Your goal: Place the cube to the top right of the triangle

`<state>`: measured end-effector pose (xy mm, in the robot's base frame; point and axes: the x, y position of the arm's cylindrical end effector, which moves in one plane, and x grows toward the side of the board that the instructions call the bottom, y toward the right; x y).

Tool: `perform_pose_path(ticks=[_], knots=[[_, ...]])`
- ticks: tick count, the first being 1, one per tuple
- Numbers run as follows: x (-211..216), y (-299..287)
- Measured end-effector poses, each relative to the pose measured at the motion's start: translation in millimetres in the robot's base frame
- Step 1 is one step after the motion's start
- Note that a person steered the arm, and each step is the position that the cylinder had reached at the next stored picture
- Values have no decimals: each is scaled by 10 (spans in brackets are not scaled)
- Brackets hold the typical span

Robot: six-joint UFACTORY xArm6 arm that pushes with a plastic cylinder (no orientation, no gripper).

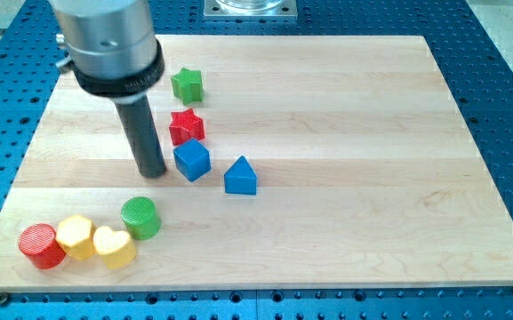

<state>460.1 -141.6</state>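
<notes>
The blue cube [192,160] sits on the wooden board [345,133] left of centre. The blue triangle [240,176] lies just to its lower right, a small gap between them. My tip [153,172] rests on the board right beside the cube's left side, close to touching it. The dark rod rises from the tip to the grey arm housing at the view's top left.
A red star [186,126] sits just above the cube, and a green star [187,84] above that. A green cylinder [140,218], a yellow heart [114,247], a yellow hexagon [76,236] and a red cylinder [41,245] cluster at the bottom left.
</notes>
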Motion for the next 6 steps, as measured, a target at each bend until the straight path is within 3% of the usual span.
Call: perform_pose_path(ticks=[1, 2, 3, 4, 6], knots=[[-330, -201], [-329, -101], [-203, -113], [-3, -525], [70, -74]])
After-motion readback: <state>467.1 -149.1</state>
